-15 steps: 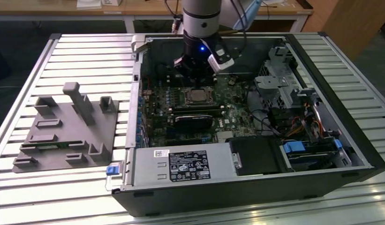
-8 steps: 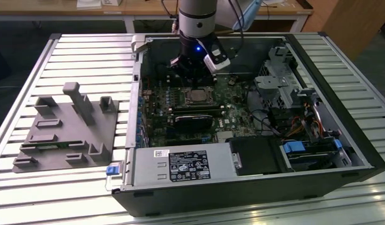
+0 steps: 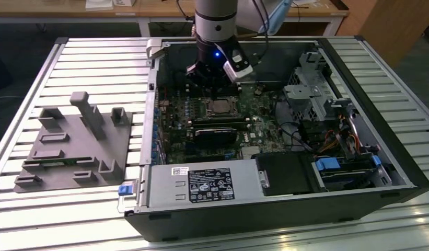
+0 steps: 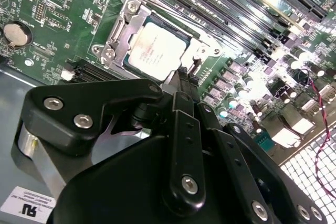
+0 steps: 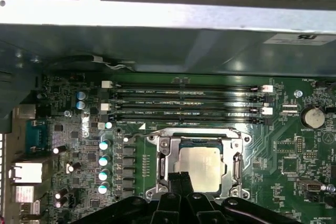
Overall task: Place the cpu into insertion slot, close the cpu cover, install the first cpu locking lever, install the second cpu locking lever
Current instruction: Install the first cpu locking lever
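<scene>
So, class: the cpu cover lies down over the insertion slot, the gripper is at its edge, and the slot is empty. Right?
Not quite: the slot is not empty. The first wrist view shows the cpu seated in the insertion slot, framed by the cpu cover, with the gripper at its edge.

Exterior view: high, well back, slanting down on the whole open black computer case (image 3: 270,222) and my grey arm (image 3: 216,21).
First wrist view: riding my wrist, close over the green motherboard (image 5: 283,145), facing across it past my black gripper (image 5: 181,179).
Second wrist view: equally close, oblique, over that gripper's body.
Shared: the grey metal-topped square chip (image 5: 202,166), large in both wrist views, small in the exterior view.
</scene>
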